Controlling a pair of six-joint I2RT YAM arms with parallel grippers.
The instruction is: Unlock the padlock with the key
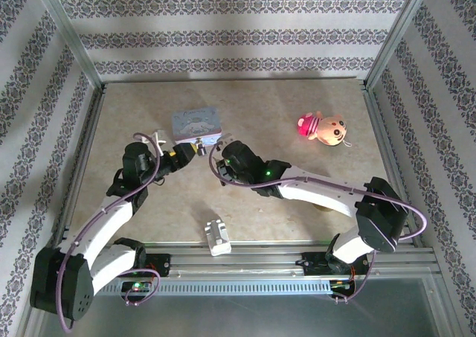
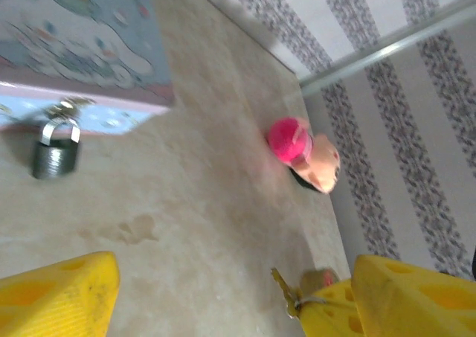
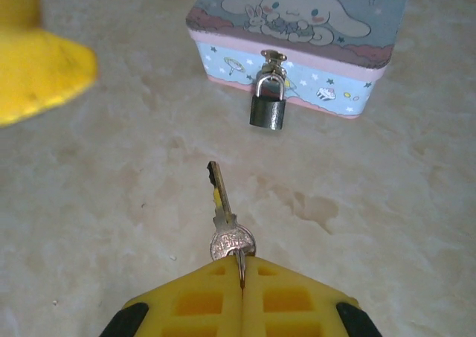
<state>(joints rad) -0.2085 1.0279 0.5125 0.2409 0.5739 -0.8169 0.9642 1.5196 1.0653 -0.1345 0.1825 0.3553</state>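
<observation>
**A:** Yellow fingers (image 3: pixel 201 300) of the right gripper (image 3: pixel 242 270) meet flat at the bottom of the right wrist view. What is between them?

**B:** They pinch the key (image 3: pixel 223 203) by its round head. The blade sticks straight out ahead, well above the table (image 3: pixel 111 203).

**A:** And where is the padlock (image 3: pixel 268 106) from there?

**B:** It is ahead of the key's tip and a little to its right. The two are apart, with bare table between them. Its shackle goes through the hasp (image 3: pixel 273 56) on the front of the tin (image 3: pixel 297 24), and its body hangs down at the tin's lower edge.

**A:** What about the left gripper (image 2: pixel 230 300)?

**B:** It is spread wide and holds nothing, one finger at each bottom corner of its own view. The padlock sits up at the left of that view, well ahead of the fingers. From above, the left gripper is just left of the padlock and the right one just right of it, both in front of the tin.

**A:** Is anything else on the table?

**B:** A pink plush toy (image 1: pixel 323 127) lies well off to the right. A white ridged block (image 1: pixel 217 236) sits near the front edge, between the arms.
</observation>
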